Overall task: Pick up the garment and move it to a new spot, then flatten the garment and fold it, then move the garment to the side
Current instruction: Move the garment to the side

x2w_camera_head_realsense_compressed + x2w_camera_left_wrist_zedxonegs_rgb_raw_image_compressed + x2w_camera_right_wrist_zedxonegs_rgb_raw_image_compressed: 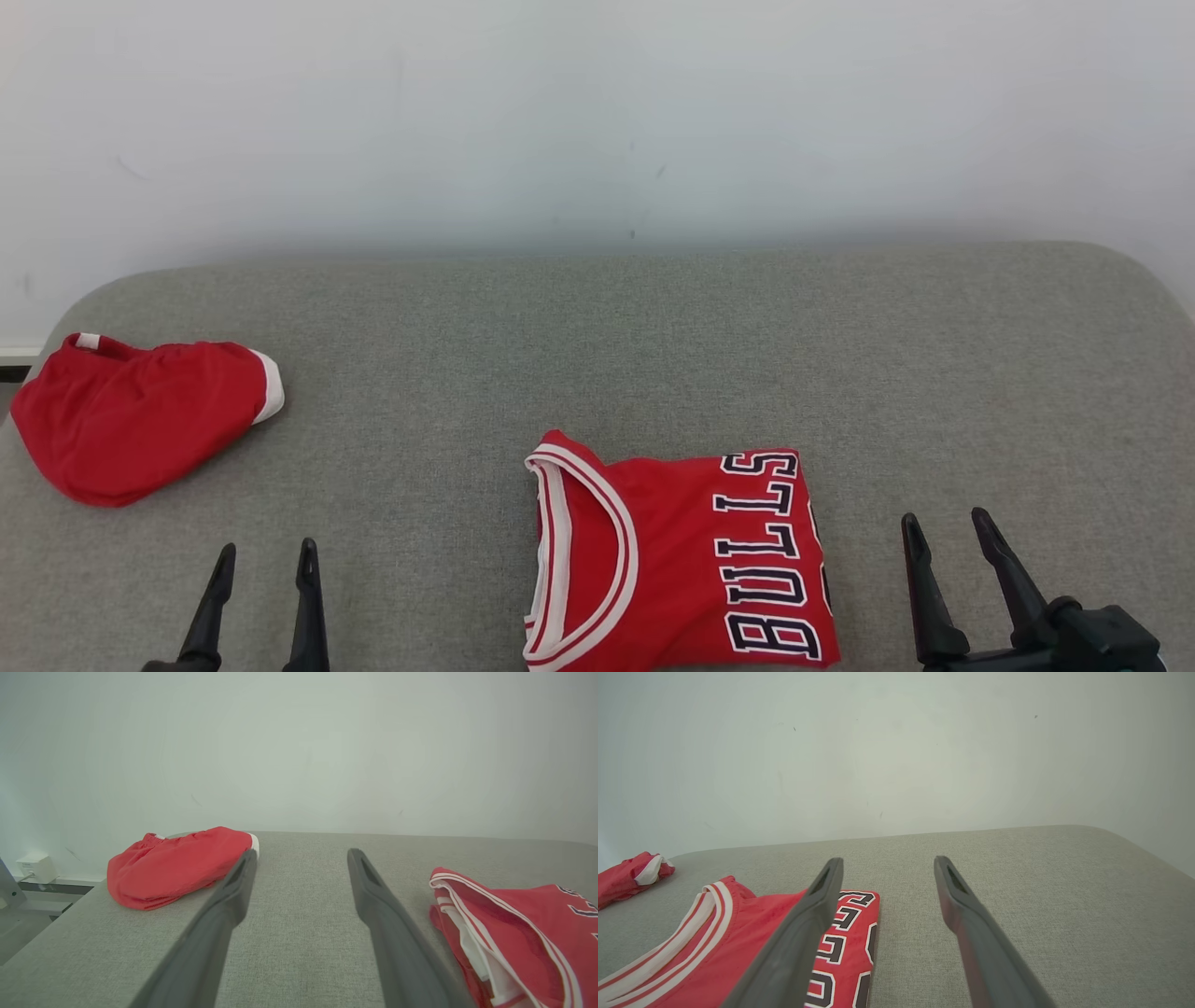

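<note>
A red jersey with white trim and "BULLS" lettering, the garment, lies folded on the grey table near the front edge, between my two grippers. In the left wrist view the garment sits to the right; in the right wrist view the garment sits to the left, partly behind a finger. My left gripper stands open at the lower left, apart from the cloth, as does the left gripper over bare table. At the lower right my right gripper is open and empty, just right of the jersey, like the right gripper.
Red shorts with white trim lie bunched at the table's left edge, also seen as red shorts and red shorts. The grey padded table ends against a pale wall. A white box sits low on the wall.
</note>
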You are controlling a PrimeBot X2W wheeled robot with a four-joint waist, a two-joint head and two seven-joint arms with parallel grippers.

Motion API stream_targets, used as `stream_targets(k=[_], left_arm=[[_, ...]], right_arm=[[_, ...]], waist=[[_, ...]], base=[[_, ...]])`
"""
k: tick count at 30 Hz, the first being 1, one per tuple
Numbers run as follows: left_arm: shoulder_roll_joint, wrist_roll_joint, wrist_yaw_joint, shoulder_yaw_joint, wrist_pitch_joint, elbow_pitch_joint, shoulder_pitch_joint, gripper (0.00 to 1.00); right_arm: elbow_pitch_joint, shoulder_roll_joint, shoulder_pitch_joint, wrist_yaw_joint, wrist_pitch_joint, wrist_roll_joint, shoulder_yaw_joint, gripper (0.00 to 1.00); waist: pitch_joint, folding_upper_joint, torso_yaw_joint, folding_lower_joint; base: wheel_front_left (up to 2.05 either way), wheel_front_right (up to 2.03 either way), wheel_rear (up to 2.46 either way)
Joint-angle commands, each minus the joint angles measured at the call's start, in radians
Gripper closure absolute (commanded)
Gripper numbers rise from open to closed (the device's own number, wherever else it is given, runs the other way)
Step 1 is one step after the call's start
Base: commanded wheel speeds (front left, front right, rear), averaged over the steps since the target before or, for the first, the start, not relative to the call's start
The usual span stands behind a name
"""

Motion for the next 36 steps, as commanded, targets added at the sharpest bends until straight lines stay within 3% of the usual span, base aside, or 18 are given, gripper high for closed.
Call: stream_targets(k=[1,20,36], left_arm=[[-0.004,0.002,-0.002,0.007,-0.003,-0.008,0.015,0.00],[-0.011,0.009,-0.006,0.010,-0.003,-0.022,0.013,0.00],[-0.005,0.003,-0.006,-0.027,-0.003,0.005,-0.034,0.00]], right_arm=[[0.003,-0.004,0.003,-0.002,0.000,0.006,-0.003,0.00],[0.092,-0.027,-0.049,-0.002,0.049,0.017,0.026,0.00],[0.367,-0.048,-0.271,-0.002,0.252,0.095,0.131,0.00]], waist=[[0.000,0.0000,0.001,-0.0001],[0.005,0.0000,0.031,-0.0001],[0.031,0.0000,0.113,-0.0001]], base=[[0.00,0.00,0.00],[0.00,0.00,0.00],[0.00,0.00,0.00]])
